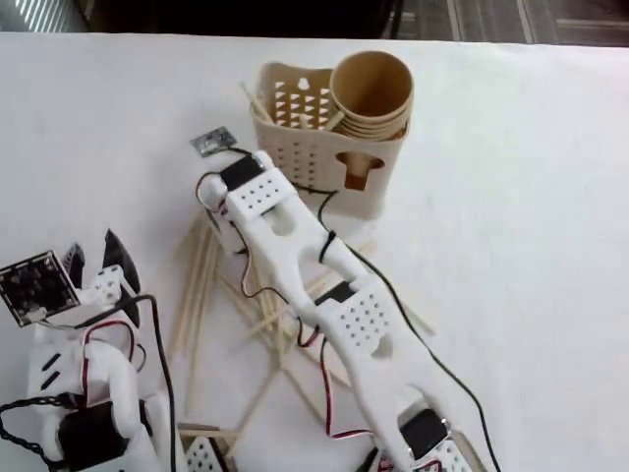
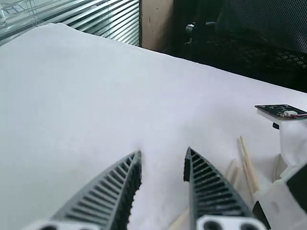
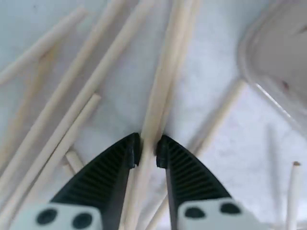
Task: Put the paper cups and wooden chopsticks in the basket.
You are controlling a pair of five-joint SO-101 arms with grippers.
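Left claw [image 2: 163, 152] parted wide with nothing between the fingers, low at the near-left of the table [image 1: 531, 295] over plain white surface. Nearest wooden chopsticks [image 2: 247, 163] off to its right, apart from it, with a small circuit board [image 2: 283, 111] beyond them. Further right, right claw [image 3: 148, 139] pinched together on two of the chopsticks lying side by side, gripped partway along, the pair stretching on well past the fingertips toward the far side. More sticks fanned loose on the table on both sides of that grip. From the high view, this claw hidden beneath its own white arm [image 1: 324, 285], much of the scattered pile covered by the same arm and its cables [image 1: 324, 241]. Just beyond and to the right, basket [image 1: 295, 147] upright, paper cups [image 1: 371, 88] stacked inside its right half, one thin stick slanting out at its left rim. Basket's lower edge close beside the right claw in the right wrist view, cut off at the frame. Broad white table on the far left and right of the basket; far edge close behind the basket; near edge crowded by both arms.
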